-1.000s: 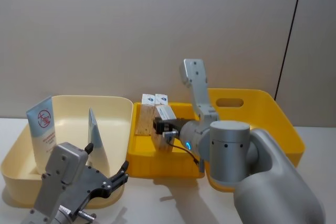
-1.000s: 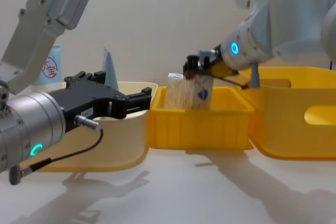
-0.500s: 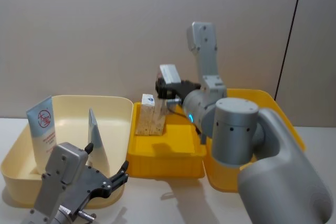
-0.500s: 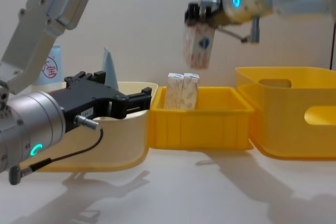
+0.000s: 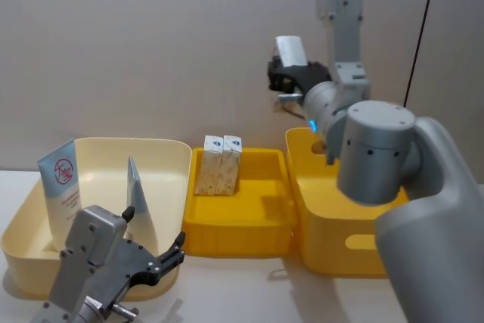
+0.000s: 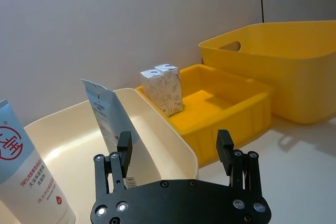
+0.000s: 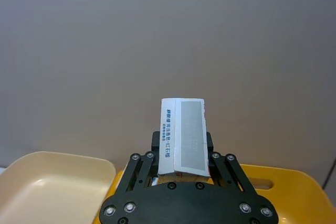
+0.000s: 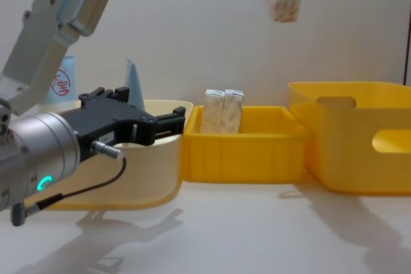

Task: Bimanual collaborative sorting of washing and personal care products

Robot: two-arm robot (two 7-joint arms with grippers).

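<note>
Right tool [image 5: 291, 75] has lifted higher and swung rightward since half a second back, fingers clamped on one carton [image 5: 289, 50], now high at 1 o'clock, roughly in line with the left rim of the deep yellow tub [image 5: 333, 209]. Two cartons [image 5: 219, 166] stand upright, touching, at the far-left corner of the shallow yellow tray [image 5: 242, 232]; squeeze tubes [image 5: 63, 183] lean in the cream tub [image 5: 98, 149] at 9 o'clock. Left tool [image 5: 178, 250] unmoved at 7 o'clock, fingers spread, empty.

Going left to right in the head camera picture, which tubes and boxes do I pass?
Red-circle tube → edge-on tube → two cartons in the small yellow tray → one carton held high by the right gripper.
</note>
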